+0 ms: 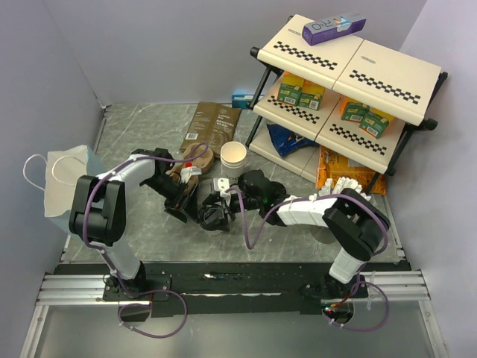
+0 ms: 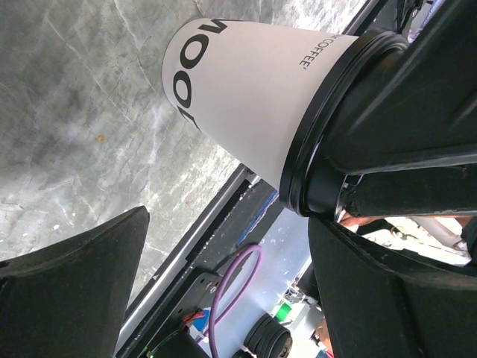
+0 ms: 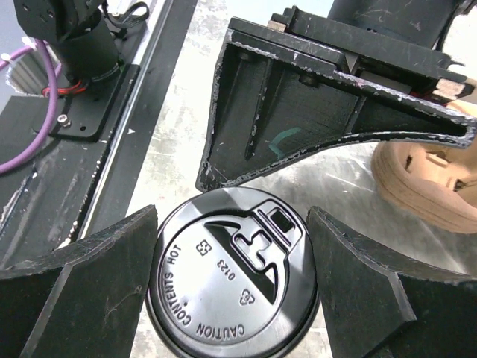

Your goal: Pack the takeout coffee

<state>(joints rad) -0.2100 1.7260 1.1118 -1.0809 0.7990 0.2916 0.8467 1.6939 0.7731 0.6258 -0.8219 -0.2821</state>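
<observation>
Takeout coffee [image 2: 246,97] is on its side mid-table, long axis near horizontal, black lid [image 3: 231,291] toward the right gripper. The right gripper [image 3: 232,216] clasps the lid's rim with wide-set fingers; the left gripper [image 2: 227,220] gapes just beside the cup, holding nothing.

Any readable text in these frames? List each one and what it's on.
"CAUTION CONTENTS HOT": lid
"0123": same lid
"COFFEE'": cup, small print near the rim
"OO": cup, large letters, rest cut off
"RiO", roughly: purple box
Too small to read: print on pouch, green boxes
</observation>
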